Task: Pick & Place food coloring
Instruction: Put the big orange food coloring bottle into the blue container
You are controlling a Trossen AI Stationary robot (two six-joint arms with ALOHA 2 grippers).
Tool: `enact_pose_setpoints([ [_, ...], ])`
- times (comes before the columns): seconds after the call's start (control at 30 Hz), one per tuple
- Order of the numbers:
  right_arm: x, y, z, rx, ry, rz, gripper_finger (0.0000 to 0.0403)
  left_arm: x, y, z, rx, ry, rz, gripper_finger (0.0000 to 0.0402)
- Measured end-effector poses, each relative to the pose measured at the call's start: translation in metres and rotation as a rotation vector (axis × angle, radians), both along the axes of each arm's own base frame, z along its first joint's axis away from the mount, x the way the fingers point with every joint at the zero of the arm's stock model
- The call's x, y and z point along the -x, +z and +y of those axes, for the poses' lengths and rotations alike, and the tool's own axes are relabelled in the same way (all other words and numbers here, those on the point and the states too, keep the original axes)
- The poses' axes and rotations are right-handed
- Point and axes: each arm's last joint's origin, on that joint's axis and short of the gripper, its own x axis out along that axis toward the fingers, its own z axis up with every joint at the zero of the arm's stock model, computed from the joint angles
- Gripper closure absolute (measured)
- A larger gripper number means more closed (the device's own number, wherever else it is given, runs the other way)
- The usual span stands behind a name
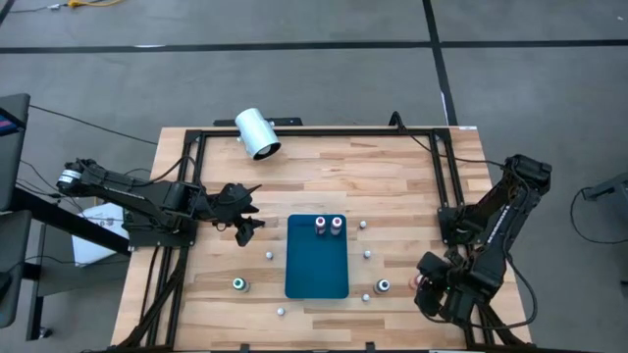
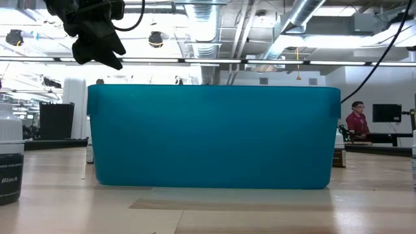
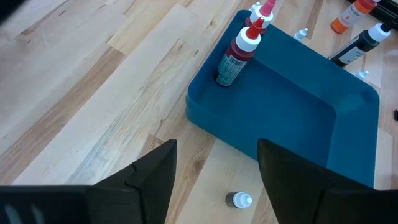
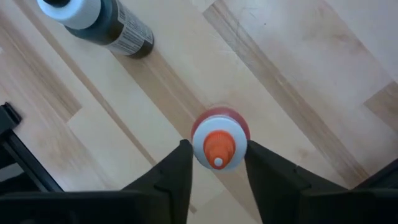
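A teal tray (image 1: 316, 279) lies at the middle of the wooden table (image 1: 324, 167); two food coloring bottles stand upright side by side in its far end, a red bottle (image 1: 321, 226) and a pink bottle (image 1: 337, 226); in the left wrist view the red one (image 3: 236, 55) carries a teal printed label whose writing is too small to read.

The left gripper (image 1: 245, 218) hangs above the table just left of the tray's far end, its fingers (image 3: 149, 180) spread apart and empty; a small capped piece (image 3: 240, 200) lies on the wood between them and the tray wall.

The right gripper (image 1: 428, 290) is low at the table's right side, near the front edge; its fingers (image 4: 171, 177) flank an orange-tipped bottle (image 4: 219, 144) with a white cap and reddish body, standing upright on the wood; the fingers sit close beside the cap, and whether they press it cannot be told.

A dark bottle (image 4: 99, 22) with a white cap and a barcode label stands near it; a green-topped bottle (image 1: 238, 285) stands left of the tray; small white caps (image 1: 270, 256) are scattered around.

In the low view a bottle at the left edge reads "Black" (image 2: 10, 156); a large white cylinder (image 1: 257, 132) lies at the table's far edge; a person (image 2: 356, 120) sits in the room behind.
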Motion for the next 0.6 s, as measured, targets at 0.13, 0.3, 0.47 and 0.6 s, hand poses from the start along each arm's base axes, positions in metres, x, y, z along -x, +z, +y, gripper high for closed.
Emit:
enact_pose_setpoints([
  [0.13,0.0000,0.0002,-0.0001,0.000,0.000,-0.001,0.0300,0.0000,0.0000,0.0000,0.000,0.000,0.000,0.0188],
  [0.3,0.0000,0.0003,0.0000,-0.001,0.000,-0.002,0.0303,0.0000,0.0000,0.0000,0.000,0.000,0.000,0.0188],
  [0.47,-0.0001,0.0002,0.0001,-0.002,0.000,-0.002,0.0313,0.0000,0.0000,0.0000,0.000,0.000,0.000,0.0188],
  [0.6,-0.0001,0.0002,0.0002,-0.003,0.000,-0.002,0.0335,0.0000,0.0000,0.0000,0.000,0.000,0.000,0.0188],
])
